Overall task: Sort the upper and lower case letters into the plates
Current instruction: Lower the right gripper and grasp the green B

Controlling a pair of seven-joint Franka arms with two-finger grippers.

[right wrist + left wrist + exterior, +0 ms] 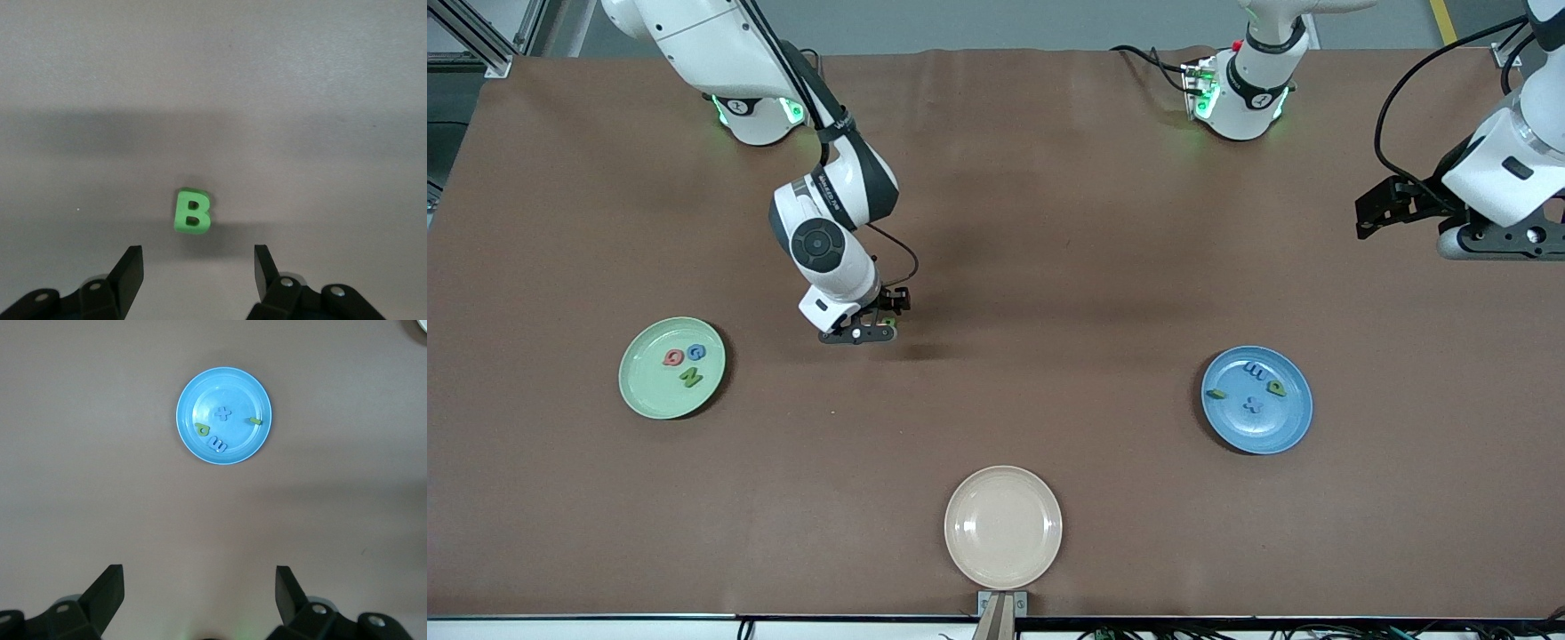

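Plates, pale green (640, 388) and blue (1294, 418), hold letters. Right gripper (199, 270), fingers apart, holds nothing above green B (192, 211). Left gripper (199, 597) waits wide open.

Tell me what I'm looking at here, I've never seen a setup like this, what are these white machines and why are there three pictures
These are two robot arms at a brown table, each ending in a two-finger gripper. The wide picture comes from a high camera facing them; the other two come from cameras on the arms' wrists.

On the table lie a pale green plate holding capital letters, a blue plate holding small letters, and a cream plate with nothing on it.

The right gripper hangs low over the table beside the green plate, fingers apart, with a green letter B lying on the table just ahead of them. Nothing is held yet.

The left gripper waits, open, at the left arm's end of the table, looking toward the blue plate.
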